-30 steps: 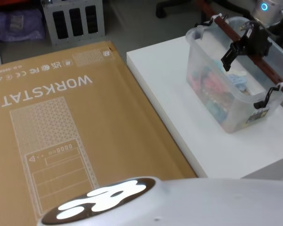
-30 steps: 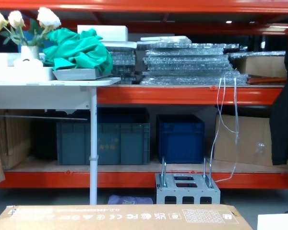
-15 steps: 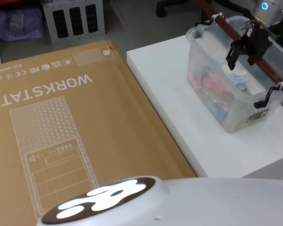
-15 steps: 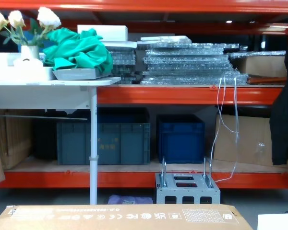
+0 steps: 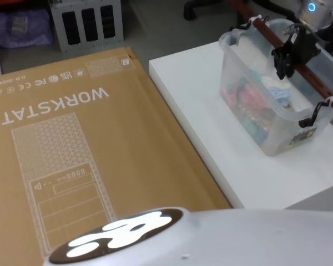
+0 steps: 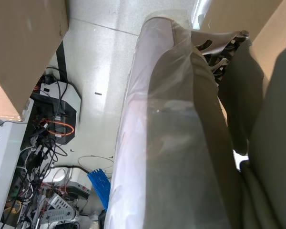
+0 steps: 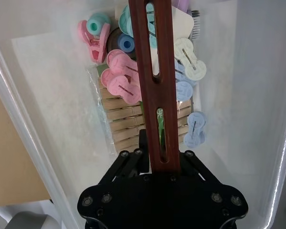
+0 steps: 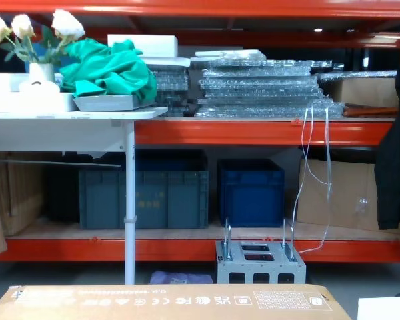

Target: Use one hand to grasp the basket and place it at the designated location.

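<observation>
The basket (image 5: 266, 130) is a translucent tub on the white table (image 5: 205, 122), right of centre in the head view. Its reddish-brown slotted handle (image 5: 319, 86) runs lengthwise over the top, tied on with white ties. My right gripper (image 5: 287, 54) sits at about the middle of that handle, shut on it. In the right wrist view the bar (image 7: 150, 71) runs straight into the black gripper (image 7: 161, 162), with the jaws drawn in against both sides. Pink and blue clips and wooden pegs (image 7: 128, 114) lie inside the tub.
A large brown cardboard box (image 5: 72, 138) printed WORKSTATION lies flat left of the table, its edge close to the table's side. In the chest view, orange shelving holds blue-grey crates (image 8: 143, 197) and a blue crate (image 8: 251, 193). A grey metal unit (image 8: 260, 263) stands on the floor.
My right gripper's fingers were spread wide beside the handle a second ago. They have since closed in around the bar. The basket has not moved.
</observation>
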Available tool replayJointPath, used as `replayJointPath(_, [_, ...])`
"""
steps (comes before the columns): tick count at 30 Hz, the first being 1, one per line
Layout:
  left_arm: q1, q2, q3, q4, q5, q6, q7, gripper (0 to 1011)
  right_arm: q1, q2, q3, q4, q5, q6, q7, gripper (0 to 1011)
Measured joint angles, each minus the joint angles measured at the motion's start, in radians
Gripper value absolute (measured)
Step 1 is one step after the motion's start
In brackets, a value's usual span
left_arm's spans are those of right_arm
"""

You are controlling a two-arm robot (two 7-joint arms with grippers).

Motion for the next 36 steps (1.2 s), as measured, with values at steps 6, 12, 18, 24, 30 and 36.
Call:
replayJointPath(6, [0.000,0.000,0.000,0.000,0.000,0.000,0.000,0,0.000,0.001,0.000,0.000,-0.003,0.000,0.000,57])
replayJointPath(12, [0.000,0.000,0.000,0.000,0.000,0.000,0.000,0,0.000,0.001,0.000,0.000,-0.003,0.000,0.000,18])
replayJointPath(18, [0.000,0.000,0.000,0.000,0.000,0.000,0.000,0,-0.004,-0.001,0.010,-0.006,-0.023,0.002,0.004,2])
replayJointPath(24, [0.000,0.000,0.000,0.000,0.000,0.000,0.000,0,0.012,-0.004,0.022,-0.028,-0.053,0.010,0.034,0])
replayJointPath(30, [0.000,0.000,0.000,0.000,0.000,0.000,0.000,0,0.038,0.007,0.046,-0.068,-0.081,0.012,0.060,0])
replayJointPath(36, [0.000,0.000,0.000,0.000,0.000,0.000,0.000,0,0.059,0.015,0.072,-0.105,-0.102,0.017,0.080,0])
